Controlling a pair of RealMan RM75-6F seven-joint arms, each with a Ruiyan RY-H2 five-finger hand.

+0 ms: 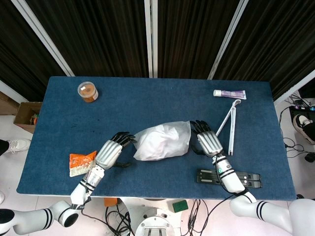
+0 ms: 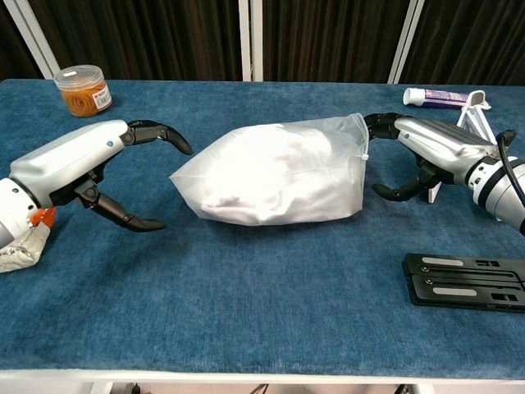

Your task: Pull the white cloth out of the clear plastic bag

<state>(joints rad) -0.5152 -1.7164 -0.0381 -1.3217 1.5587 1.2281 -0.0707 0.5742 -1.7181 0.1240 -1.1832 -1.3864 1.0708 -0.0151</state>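
The clear plastic bag (image 1: 170, 133) lies on its side mid-table with the white cloth (image 2: 262, 168) bunched inside it. Its mouth, with a zip-slider rim, faces right in both views. My right hand (image 2: 422, 148) is at that mouth: its upper fingers (image 2: 379, 125) touch the rim, while the thumb hangs apart below, holding nothing. My left hand (image 2: 86, 164) hovers just off the bag's closed left end, with its fingers spread and curved and a small gap to the plastic. In the head view, the left hand (image 1: 113, 148) and right hand (image 1: 206, 140) flank the bag.
A jar of rubber bands (image 1: 88, 91) stands at the back left. An orange snack packet (image 1: 81, 162) lies by my left wrist. A toothpaste tube (image 1: 229, 94) and white tongs (image 1: 229, 125) lie at the back right. A black flat bar (image 2: 467, 281) lies front right.
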